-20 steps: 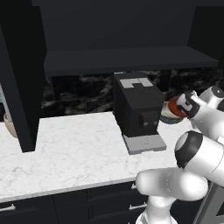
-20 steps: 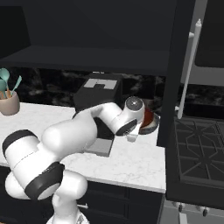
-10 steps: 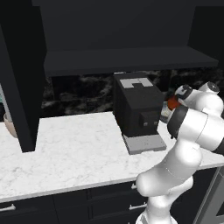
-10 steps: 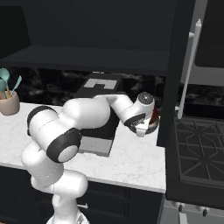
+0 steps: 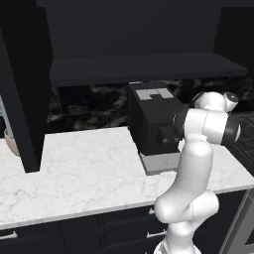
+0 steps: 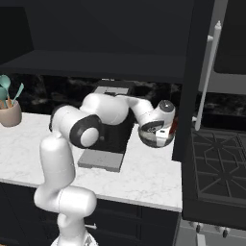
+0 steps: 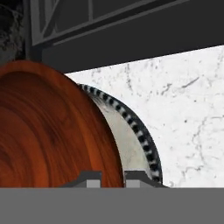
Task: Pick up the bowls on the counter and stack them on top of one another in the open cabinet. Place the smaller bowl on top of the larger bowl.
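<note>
In the hand view the smaller bowl (image 7: 48,135), glossy red-brown, stands tilted on edge, and my gripper (image 7: 113,179) is shut on its rim. Right behind it sits the larger bowl (image 7: 131,135), grey with a black-and-white banded rim, on the white marble counter (image 7: 183,109). From the right base view my gripper (image 6: 169,129) is at the counter's right end, with a red sliver of the smaller bowl (image 6: 172,125) beside the larger bowl (image 6: 152,137). The open cabinet's dark shelf (image 6: 96,65) (image 5: 149,69) runs above the counter (image 5: 84,168).
A black coffee machine (image 5: 154,124) (image 6: 108,139) stands on a grey base just left of the bowls. A tall dark panel (image 6: 190,96) and a stove (image 6: 216,168) close off the right. A tan utensil pot (image 6: 9,113) stands far left. An open cabinet door (image 5: 25,99) hangs at left.
The arm has swung and the hand has rolled, turning the red-brown bowl up on edge. In the left base view the bowl has gone behind the forearm.
</note>
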